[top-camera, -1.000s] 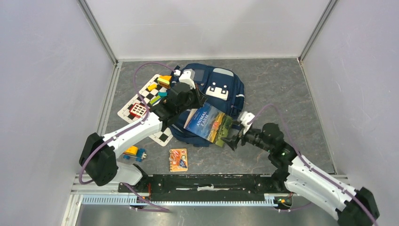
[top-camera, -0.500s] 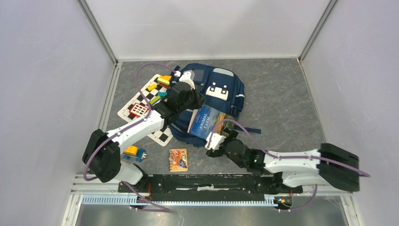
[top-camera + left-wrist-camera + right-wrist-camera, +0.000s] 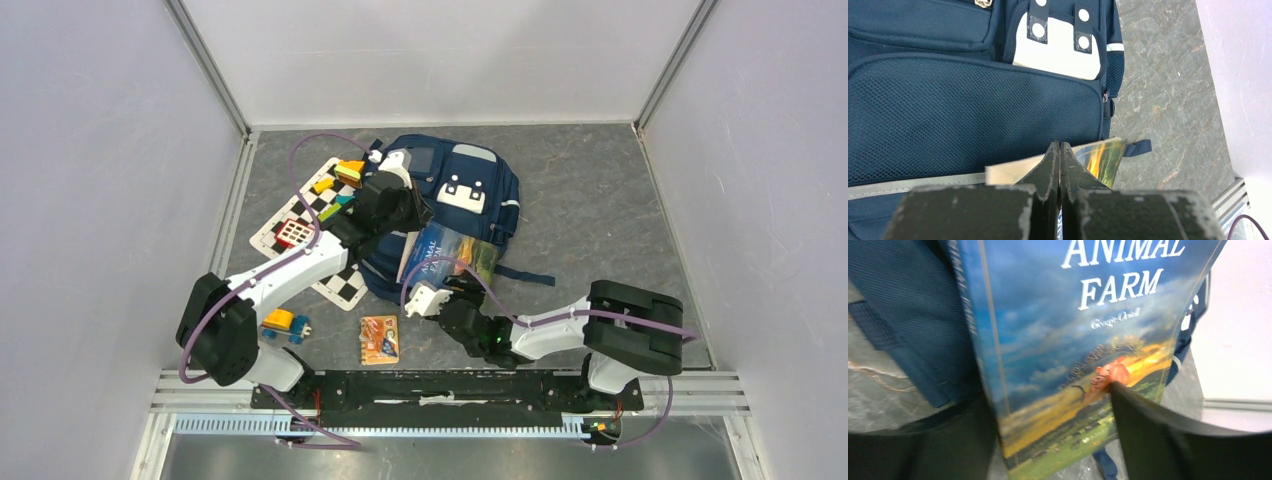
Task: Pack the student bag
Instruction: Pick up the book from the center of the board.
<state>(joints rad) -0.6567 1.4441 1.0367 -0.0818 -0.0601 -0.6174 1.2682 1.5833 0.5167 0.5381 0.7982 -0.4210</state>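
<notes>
- the student bag point(image 3: 470, 190), a large navy-blue fabric backpack with a mesh front panel, a grey reflective stripe and a white square patch, is found lying flat and front side up on the grey stone-patterned table point(image 3: 600, 200), in the upper centre of the overhead view.
- a glossy paperback book point(image 3: 450, 258) with a blue-and-yellow landscape cover titled "animal farm" is seen tilted at the lower edge of the bag. its upper end is in view over the bag's front, and it is judged to be not yet entered.
- the left gripper point(image 3: 1060, 150) is seen low in its wrist view, over the mesh panel, with the fingers pressed together and no gap. whether a fold of fabric is pinched between them cannot be told.
- the right gripper point(image 3: 1048, 400) is seen with jaws spread wide, one finger on each side of the book's lower end. no clamping hold is shown.
- the bag is judged soft, limp and fairly light. its mouth is expected to sag shut unless it is lifted by the rim or zip edge, not by the mesh.
- the book is judged thin, stiff and slick-faced. a pinch across its thickness at the lower edge, or a push along its length, is advised.
- a slip on the glossy cover, or a corner snagged on fabric, is judged the main risk.
</notes>
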